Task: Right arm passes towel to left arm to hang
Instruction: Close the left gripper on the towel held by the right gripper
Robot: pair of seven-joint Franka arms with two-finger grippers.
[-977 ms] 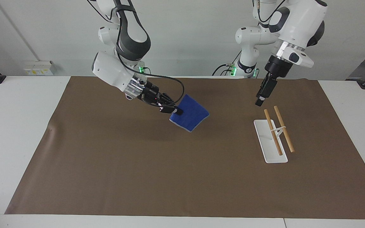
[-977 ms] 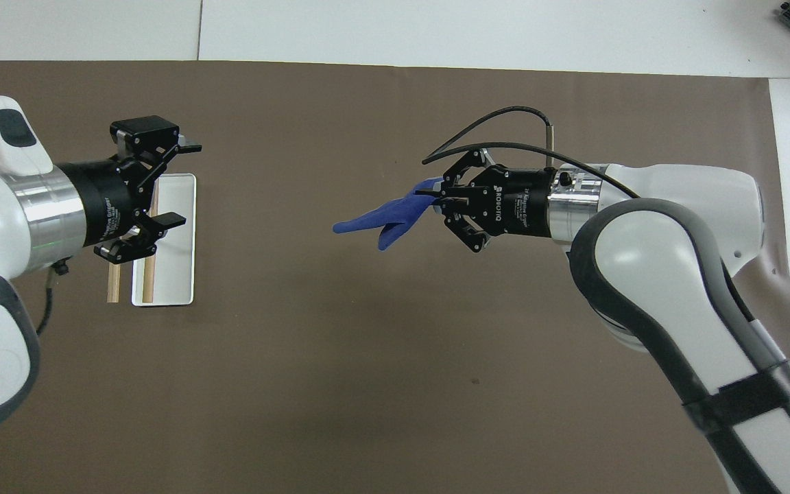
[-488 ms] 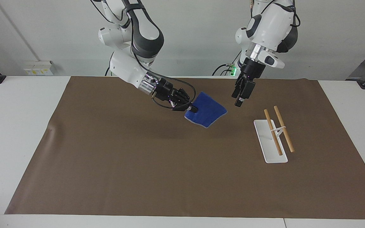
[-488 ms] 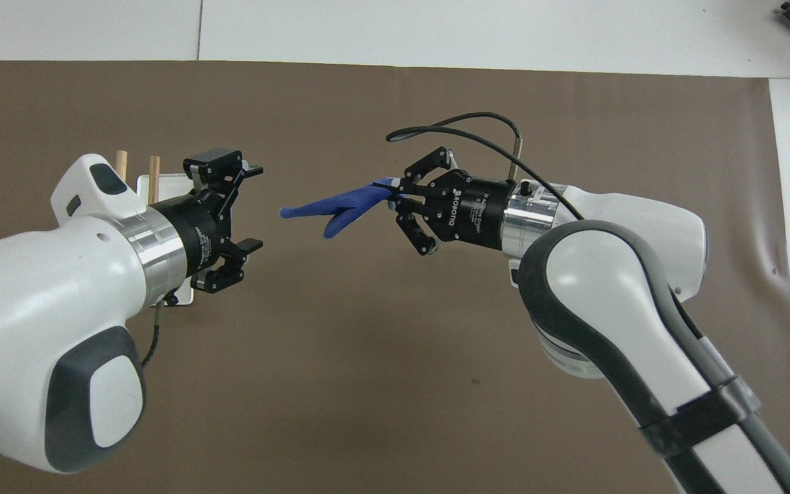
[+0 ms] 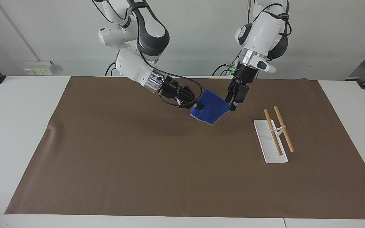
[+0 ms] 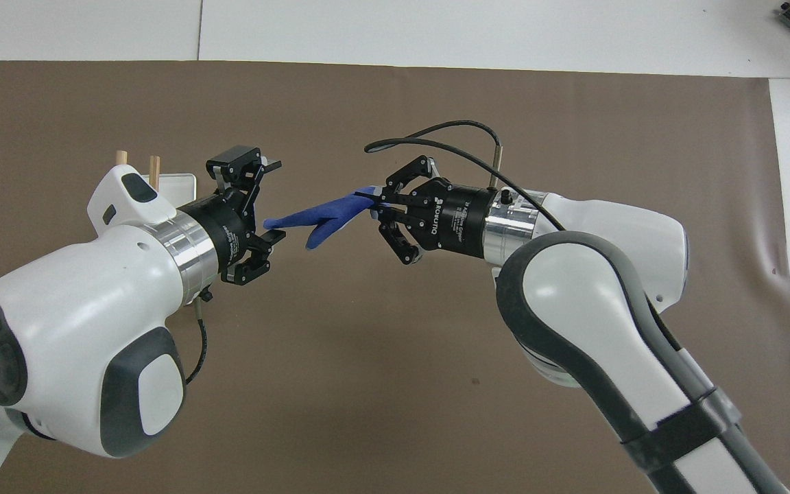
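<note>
Brown-matted tabletop point(image 5: 112, 152): right claw point(image 6: 378, 206) pinching a small bright blue terry towel point(image 5: 210, 109) aloft; left claw point(image 6: 273, 200) spread, its fingertips flanking the towel's free corner.

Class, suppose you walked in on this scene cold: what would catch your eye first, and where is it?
The bright blue towel, held in the air over the brown mat by the shut right gripper. The open left gripper meets its free edge. A white rack with two wooden rods stands toward the left arm's end.
</note>
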